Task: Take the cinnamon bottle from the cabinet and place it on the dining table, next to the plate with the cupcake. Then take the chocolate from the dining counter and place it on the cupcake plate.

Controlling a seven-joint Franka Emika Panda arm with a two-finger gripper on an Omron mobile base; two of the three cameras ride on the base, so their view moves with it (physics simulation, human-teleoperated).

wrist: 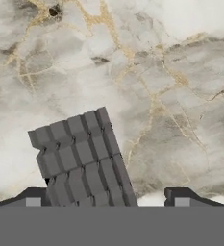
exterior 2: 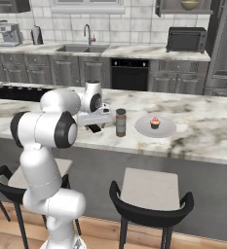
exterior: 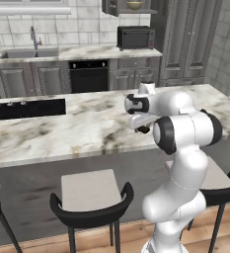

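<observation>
On the marble dining counter (exterior 2: 202, 131) my gripper (exterior 2: 94, 127) points down over the chocolate (wrist: 80, 153), a flat segmented bar that lies tilted between my fingertips (wrist: 32, 198). The jaws stand apart; the left tip is at the bar's edge and the right tip is well away from it. To the right of my hand stands the cinnamon bottle (exterior 2: 121, 122), upright. Just past it is the pale plate (exterior 2: 141, 127) with the cupcake (exterior 2: 155, 122). In the left base view my own arm hides the bottle and plate, and the gripper (exterior: 142, 129) hangs low over the marble.
Black-framed stools (exterior 2: 151, 192) line the near side of the island. A black cooktop (exterior: 25, 107) is set in its far left. At the back wall are a sink (exterior 2: 81, 47), a microwave (exterior 2: 186, 40) and an open cabinet with a tan bowl (exterior 2: 189, 5).
</observation>
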